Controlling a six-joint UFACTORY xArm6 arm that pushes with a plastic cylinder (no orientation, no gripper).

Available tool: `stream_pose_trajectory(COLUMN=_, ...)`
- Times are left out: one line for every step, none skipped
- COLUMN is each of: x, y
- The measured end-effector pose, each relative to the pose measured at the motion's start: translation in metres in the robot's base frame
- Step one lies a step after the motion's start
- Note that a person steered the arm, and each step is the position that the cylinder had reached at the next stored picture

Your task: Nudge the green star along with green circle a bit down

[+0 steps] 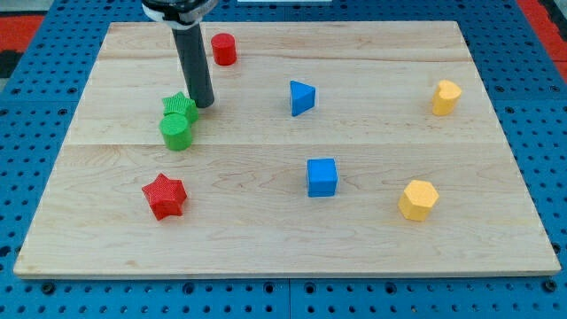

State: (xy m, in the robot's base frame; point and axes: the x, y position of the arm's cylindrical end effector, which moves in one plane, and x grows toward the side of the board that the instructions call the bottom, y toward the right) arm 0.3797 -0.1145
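Nearest the view's bottom: red star-shaped plastic block [164, 196] at lower left, blue plastic cube [322, 176] mid-board, yellow hexagon-ish plastic block [418, 199] lower right, all on the pale wooden board [266, 239].

Next up is the task pair. Green plastic circle (a short cylinder) [176, 131] sits touching the green plastic star [181, 106], star just above it toward the view's top. My tip [204, 104] is down on the board right beside the star's right edge, touching or nearly, can't tell which. No gripper on this rig, just the bare dark rod, so nothing to open or hold.

Risk imo: tip is at the star's side, not above it. Pushing from here prob shoves the star left & splits the 2 greens instead of moving both down. Off-centre contact could also spin the star off the circle. The red star is below them, tho well apart.

Further back: blue plastic triangle block [301, 97], 2nd yellow block [446, 97] far right, red plastic cylinder [222, 49] near the top edge.
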Motion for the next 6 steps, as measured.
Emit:
stream_pose_trajectory(x=0.011, y=0.000)
stream_pose_trajectory(x=0.008, y=0.007)
stream_pose_trajectory(x=0.000, y=0.021)
stream_pose_trajectory(x=-0.026, y=0.002)
stream_pose_trajectory(x=-0.026, y=-0.035)
stream_pose_trajectory(x=-0.007, y=-0.053)
